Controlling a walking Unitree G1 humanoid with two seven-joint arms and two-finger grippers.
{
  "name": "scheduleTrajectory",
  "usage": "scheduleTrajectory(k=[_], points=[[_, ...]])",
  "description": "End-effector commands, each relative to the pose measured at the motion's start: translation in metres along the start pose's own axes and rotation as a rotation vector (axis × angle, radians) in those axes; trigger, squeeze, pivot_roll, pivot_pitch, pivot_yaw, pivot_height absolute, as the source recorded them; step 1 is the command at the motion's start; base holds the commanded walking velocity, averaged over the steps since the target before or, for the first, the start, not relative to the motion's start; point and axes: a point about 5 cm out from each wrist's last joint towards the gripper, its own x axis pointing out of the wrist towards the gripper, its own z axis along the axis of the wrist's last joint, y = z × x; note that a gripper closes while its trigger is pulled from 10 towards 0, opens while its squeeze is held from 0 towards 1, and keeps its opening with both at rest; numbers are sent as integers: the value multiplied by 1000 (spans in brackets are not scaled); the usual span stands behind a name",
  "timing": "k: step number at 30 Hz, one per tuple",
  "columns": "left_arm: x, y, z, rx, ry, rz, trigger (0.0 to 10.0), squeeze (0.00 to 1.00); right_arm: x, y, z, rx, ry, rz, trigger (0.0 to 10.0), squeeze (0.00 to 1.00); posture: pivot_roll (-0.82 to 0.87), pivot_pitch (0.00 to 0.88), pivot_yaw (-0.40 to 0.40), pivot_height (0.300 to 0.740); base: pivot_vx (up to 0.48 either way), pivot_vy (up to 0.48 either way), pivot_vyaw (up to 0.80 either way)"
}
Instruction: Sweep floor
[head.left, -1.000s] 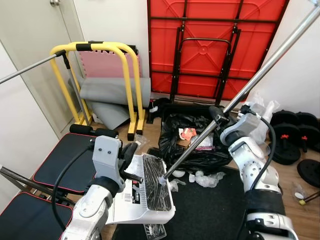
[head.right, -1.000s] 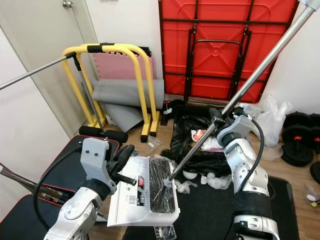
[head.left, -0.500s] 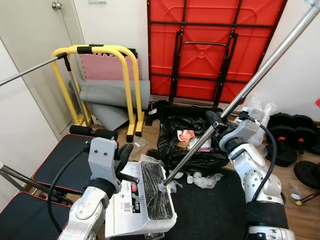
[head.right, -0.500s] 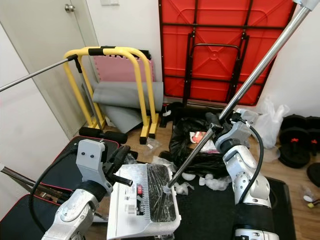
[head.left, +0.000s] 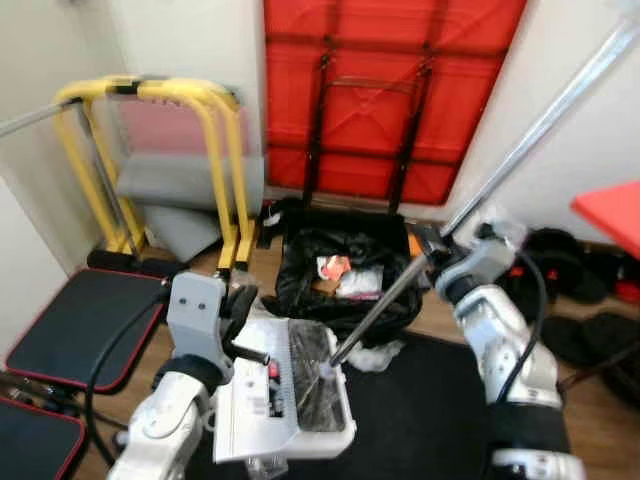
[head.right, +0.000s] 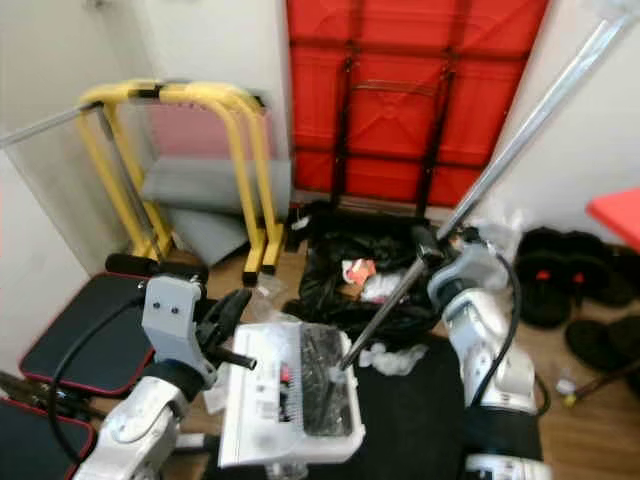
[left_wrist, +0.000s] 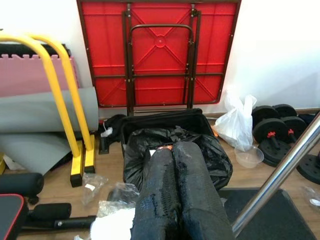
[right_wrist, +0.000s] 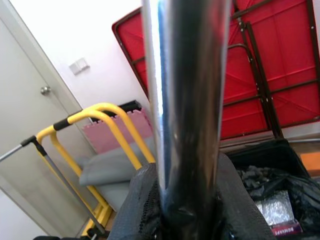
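Observation:
A white dustpan (head.left: 250, 412) hangs low in front of me at the lower end of the broom, with my left gripper (head.left: 243, 322) shut and empty beside it; its fingers (left_wrist: 172, 200) press together in the left wrist view. Black broom bristles (head.left: 312, 378) lie on the pan. The broom's long silver pole (head.left: 545, 120) rises to the upper right, and my right gripper (head.left: 432, 250) is shut on it; the pole (right_wrist: 187, 100) sits between that gripper's pads in the right wrist view. White paper scraps (head.left: 378, 354) lie on the floor by the black mat (head.left: 420, 415).
An open black rubbish bag (head.left: 340, 275) sits just beyond the pan. A yellow bar frame (head.left: 225, 170) and grey mats stand at the left, a folded red table (head.left: 390, 90) leans on the wall, black benches (head.left: 70, 320) lie at the left, weights (head.right: 545, 275) at the right.
The whole picture has shifted and blurred, so the camera has turned to the right; a red surface now shows at the right edge. My right gripper keeps its hold; my left is shut and empty.

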Motion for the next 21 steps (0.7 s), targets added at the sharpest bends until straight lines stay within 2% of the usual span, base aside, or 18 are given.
scheduleTrajectory(k=[1, 12, 21], points=[[0, -4, -2, -15, 7, -17, 10000, 0, 2, 3, 16, -4, -70, 12, 10000, 0, -97, 0, -51, 740, 0, -386, 0], [1, -4, -2, -17, 5, -16, 10000, 0, 4, 5, 15, -16, -63, 3, 10000, 0, -96, 0, -51, 740, 0, -372, 0], [2, -1, -5, -29, 29, 15, 10000, 0, 5, 5, 13, -14, -46, -11, 10000, 0, -92, 0, -50, 740, 0, 0, 0]])
